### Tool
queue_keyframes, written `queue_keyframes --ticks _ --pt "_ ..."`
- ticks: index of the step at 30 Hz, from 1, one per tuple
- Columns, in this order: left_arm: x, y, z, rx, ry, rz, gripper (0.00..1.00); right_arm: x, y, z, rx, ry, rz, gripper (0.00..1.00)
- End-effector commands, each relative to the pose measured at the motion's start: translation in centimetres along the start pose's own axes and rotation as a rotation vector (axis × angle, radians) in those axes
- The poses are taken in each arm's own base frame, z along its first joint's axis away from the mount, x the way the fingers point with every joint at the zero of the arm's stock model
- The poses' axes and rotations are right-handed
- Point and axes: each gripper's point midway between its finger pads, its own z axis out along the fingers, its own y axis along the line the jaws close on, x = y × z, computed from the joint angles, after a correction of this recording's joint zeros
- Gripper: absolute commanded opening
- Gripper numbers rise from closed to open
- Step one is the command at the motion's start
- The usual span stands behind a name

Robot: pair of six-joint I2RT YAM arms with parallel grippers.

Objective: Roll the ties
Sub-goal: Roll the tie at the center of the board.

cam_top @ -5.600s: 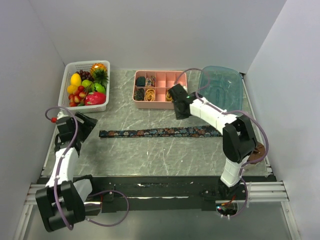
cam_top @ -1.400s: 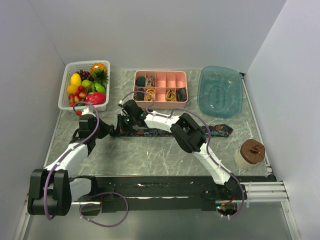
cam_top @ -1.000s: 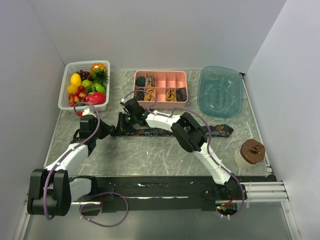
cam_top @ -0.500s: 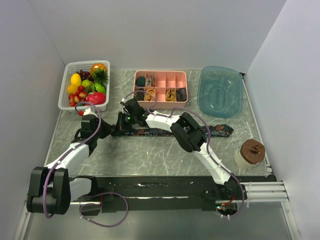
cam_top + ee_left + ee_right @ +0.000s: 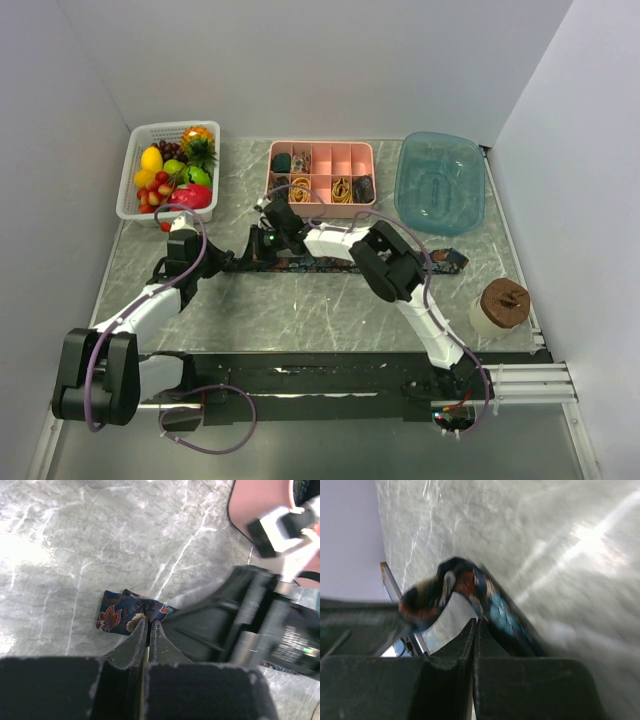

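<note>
Tie (image 5: 320,267) lies on the surface, long axis 9–3 o'clock. Left gripper (image 5: 148,625) is clamped on its 9 o'clock end. Right gripper (image 5: 475,625) sits just beside it toward 3, fingers together; can't tell if it has caught fabric.

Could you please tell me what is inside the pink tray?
Dark rolls sit in some compartments of the tray, yellow bands in others; several look empty. The right arm's cable crosses the near-left compartment, partly hiding its contents.
</note>
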Motion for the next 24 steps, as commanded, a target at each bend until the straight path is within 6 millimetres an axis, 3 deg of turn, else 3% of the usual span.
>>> queue_keyframes --ticks 1,9,24 --pt "-0.6 0.0 0.2 -0.016 -0.034 -0.001 0.01 -3.9 5.5 -4.6 -0.08 -0.121 -0.112 0.0" --pt "-0.1 -0.7 0.9 0.004 -0.017 0.01 0.01 -4.8 6.2 -6.7 -0.078 -0.161 -0.138 0.0" --pt "1.2 -2.8 2.4 0.065 0.019 -0.025 0.11 -4.1 3.3 -5.4 -0.004 -0.127 -0.133 0.0"
